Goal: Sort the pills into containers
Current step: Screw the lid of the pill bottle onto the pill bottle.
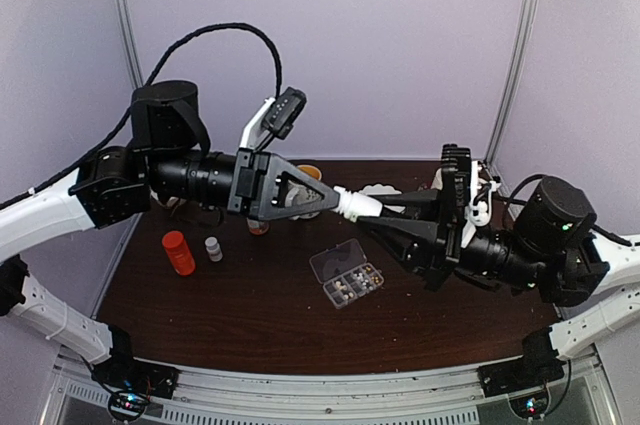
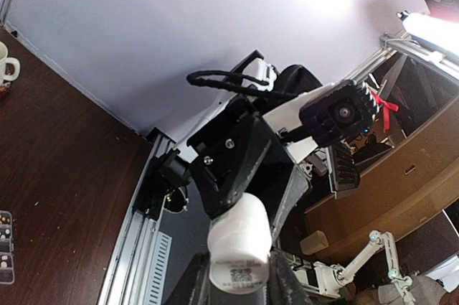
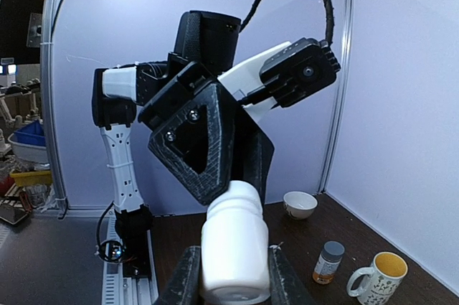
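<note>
My left end effector (image 1: 332, 199) and right end effector (image 1: 388, 213) clamp one white bottle (image 1: 358, 205) between them, above the surface (image 1: 250, 315).
Nearest my bases the pill box (image 1: 346, 280) lies lid-open; its pills (image 1: 347, 289) are specks I cannot count. It sits below both end effectors, apart from them. The bottle covers my fingertips and hides its contents.

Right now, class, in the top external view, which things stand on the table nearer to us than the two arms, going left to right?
orange bottle → small grey-capped bottle → clear pill box
</note>
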### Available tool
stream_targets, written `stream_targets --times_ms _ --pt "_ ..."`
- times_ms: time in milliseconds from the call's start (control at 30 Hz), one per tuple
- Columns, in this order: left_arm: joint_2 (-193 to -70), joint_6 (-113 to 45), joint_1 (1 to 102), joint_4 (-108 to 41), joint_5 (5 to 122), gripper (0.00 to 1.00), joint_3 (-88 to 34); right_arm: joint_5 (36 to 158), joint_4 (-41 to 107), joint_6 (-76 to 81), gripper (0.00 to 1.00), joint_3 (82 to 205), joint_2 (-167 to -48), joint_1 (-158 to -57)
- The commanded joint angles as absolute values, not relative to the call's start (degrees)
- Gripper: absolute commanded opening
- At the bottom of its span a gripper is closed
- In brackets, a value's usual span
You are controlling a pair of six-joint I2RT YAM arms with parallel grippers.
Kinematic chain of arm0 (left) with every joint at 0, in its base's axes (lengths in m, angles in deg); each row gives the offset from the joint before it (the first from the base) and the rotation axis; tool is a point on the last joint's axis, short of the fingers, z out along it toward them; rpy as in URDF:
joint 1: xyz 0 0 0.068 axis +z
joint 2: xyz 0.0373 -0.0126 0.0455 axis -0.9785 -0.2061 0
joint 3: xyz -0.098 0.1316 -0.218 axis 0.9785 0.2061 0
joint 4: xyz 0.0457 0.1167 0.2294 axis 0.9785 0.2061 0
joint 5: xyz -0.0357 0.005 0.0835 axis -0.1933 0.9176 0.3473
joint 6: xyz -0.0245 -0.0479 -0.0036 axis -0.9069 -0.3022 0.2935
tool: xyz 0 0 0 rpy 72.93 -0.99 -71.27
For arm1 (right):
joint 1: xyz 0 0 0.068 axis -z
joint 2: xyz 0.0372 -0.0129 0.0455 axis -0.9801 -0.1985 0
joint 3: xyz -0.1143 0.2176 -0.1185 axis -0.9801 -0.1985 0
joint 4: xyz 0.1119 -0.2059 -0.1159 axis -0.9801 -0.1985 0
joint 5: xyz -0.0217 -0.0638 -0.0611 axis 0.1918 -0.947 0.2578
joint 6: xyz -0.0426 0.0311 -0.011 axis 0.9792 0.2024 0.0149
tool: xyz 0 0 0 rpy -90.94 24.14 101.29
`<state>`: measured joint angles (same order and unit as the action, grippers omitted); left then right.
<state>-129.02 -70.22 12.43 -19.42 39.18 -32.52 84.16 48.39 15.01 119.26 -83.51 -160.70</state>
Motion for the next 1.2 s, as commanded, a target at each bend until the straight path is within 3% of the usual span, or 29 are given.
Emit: stream_targets --times_ms 0,267,533,1167 --pt "-134.07 -68.66 9.83 -21.37 29.53 0.04 -35.22 85.77 53.6 11.21 0.0 118.37 -83.69 -160.42" --pt "-129.95 -48.29 9.77 -19.95 31.67 0.04 -33.49 92.12 55.32 -5.04 0.0 119.43 -85.02 -159.55" --pt "-128.33 -18.88 9.72 -9.41 36.38 0.05 -35.34 96.63 60.43 -21.77 0.0 118.14 -85.37 -158.89" --pt "-119.59 52.63 9.63 -7.67 50.69 0.07 -26.92 101.54 62.81 -31.96 0.0 115.59 -85.59 -156.76"
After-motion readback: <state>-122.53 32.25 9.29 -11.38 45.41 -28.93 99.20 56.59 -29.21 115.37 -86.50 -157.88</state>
